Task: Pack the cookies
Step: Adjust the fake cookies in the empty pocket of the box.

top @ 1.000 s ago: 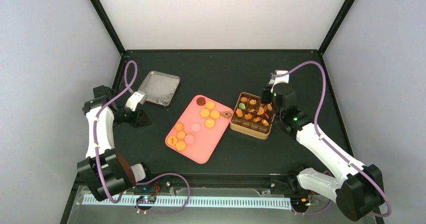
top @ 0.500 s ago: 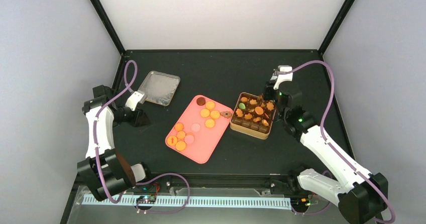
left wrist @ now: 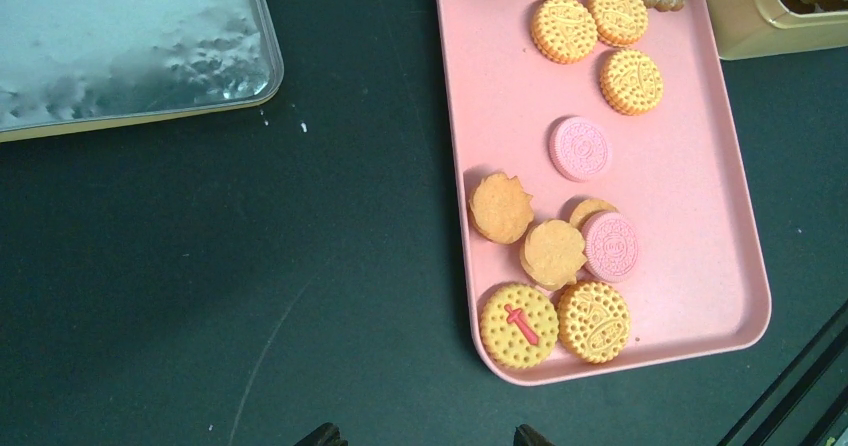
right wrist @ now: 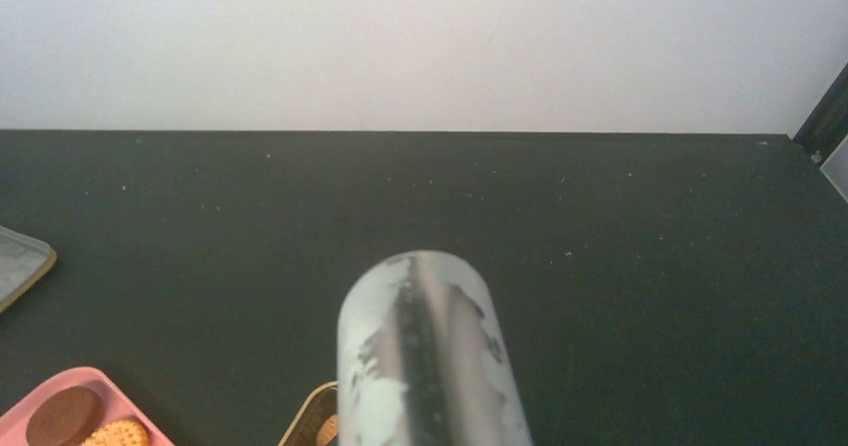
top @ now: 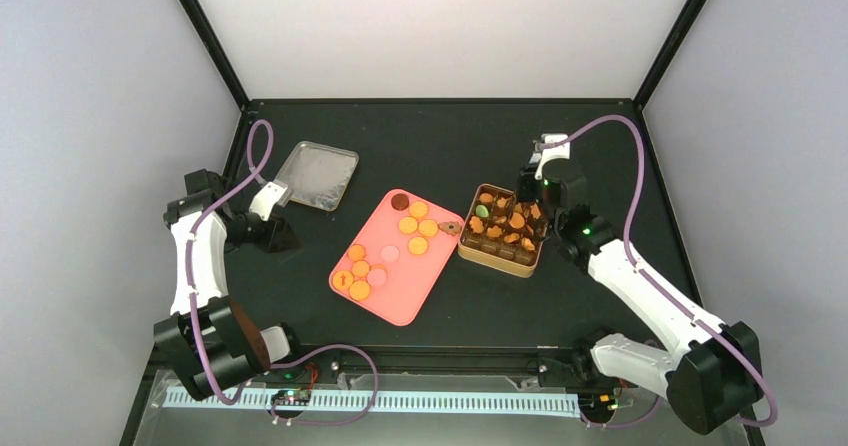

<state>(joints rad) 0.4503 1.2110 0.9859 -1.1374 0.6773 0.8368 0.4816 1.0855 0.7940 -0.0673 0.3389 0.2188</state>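
— Black table [top: 430, 146]; cookies [left wrist: 565, 29] loose on tray [left wrist: 690, 226], more in tin [top: 497, 259]. Nearer side?
— Nearer, left gripper [left wrist: 425, 436]: parted, empty, tray close on its right. Over tin, right gripper [top: 535, 198], grip unreadable.

Our left arm [top: 195, 256] sits folded low, left gripper [left wrist: 422, 436] parted and empty. Our right arm [top: 640, 286] stretches forward, right gripper [top: 530, 194] turned leftward, its jaws hidden from us.

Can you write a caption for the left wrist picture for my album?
Round cookies wait on a pink tray near a silver lid on the black table.
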